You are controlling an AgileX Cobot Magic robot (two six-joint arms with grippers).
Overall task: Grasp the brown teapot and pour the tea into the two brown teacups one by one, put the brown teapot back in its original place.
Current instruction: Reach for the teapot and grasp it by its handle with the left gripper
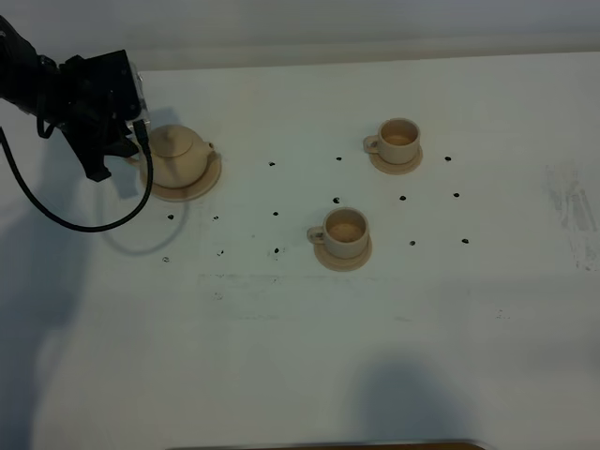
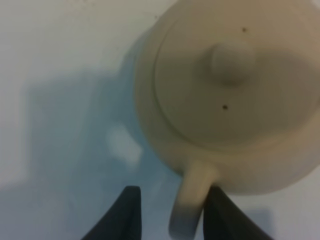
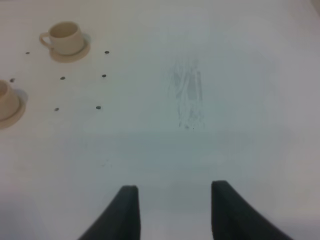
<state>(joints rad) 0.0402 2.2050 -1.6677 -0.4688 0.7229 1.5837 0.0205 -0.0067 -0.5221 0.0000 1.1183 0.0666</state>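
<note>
The left gripper (image 2: 175,190) is held low at the far left part of the white table (image 1: 281,356), and its two dark fingers (image 2: 127,220) are seen well apart from each other. Between them the loop handle (image 2: 192,202) of the brown teapot (image 2: 225,110) is found. The handle is not centred in the gap: it lies just beside one finger, while a wide gap is left to the other. It cannot be told whether that finger touches the handle. The body of the teapot is placed directly beyond the fingertips, upright, with the knobbed lid (image 2: 230,62) on it.

In the high view the teapot is seen standing on the wide saucer (image 1: 204,185), with the gripper at its left side. A black cable (image 1: 56,217) hangs in a loop from the left arm.

Further to the right, well apart from the teapot, the nearer teacup (image 1: 345,228) is set on its small saucer (image 1: 342,258). Behind it and more to the right, the farther teacup (image 1: 399,139) is set on its own saucer (image 1: 394,165). Small black dots (image 1: 276,213) are scattered on the table between the teapot and the cups.

The right gripper (image 3: 175,187) is shown only by its wrist camera. Its fingers are apart and nothing is held between them; a faint scuff mark (image 3: 187,97) lies on the bare table beyond it.
</note>
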